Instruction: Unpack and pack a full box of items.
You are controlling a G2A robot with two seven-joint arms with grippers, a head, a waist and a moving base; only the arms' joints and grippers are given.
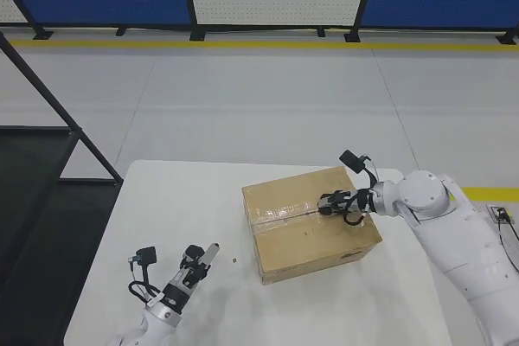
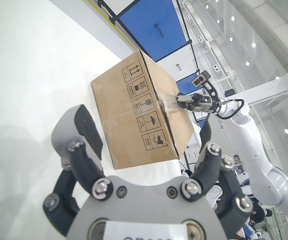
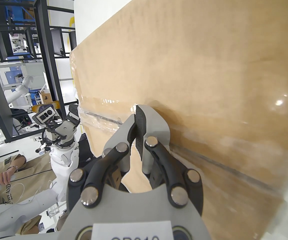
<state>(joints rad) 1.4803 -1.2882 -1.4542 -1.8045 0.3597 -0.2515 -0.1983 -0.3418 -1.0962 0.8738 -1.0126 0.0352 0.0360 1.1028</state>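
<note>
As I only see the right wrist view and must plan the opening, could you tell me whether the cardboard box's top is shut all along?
Observer: Yes; the top view shows the cardboard box closed flat, with the right hand on the taped seam near its right end.
Operator: Thank you. Where is the left hand?
Observer: The left hand is open, over the white table, near left, apart from the box.
Operator: Is any side printed?
Observer: A column of handling symbols marks the side facing the left hand.

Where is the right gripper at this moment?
In the top view, the right gripper is on top of the cardboard box, at its taped seam.
</note>
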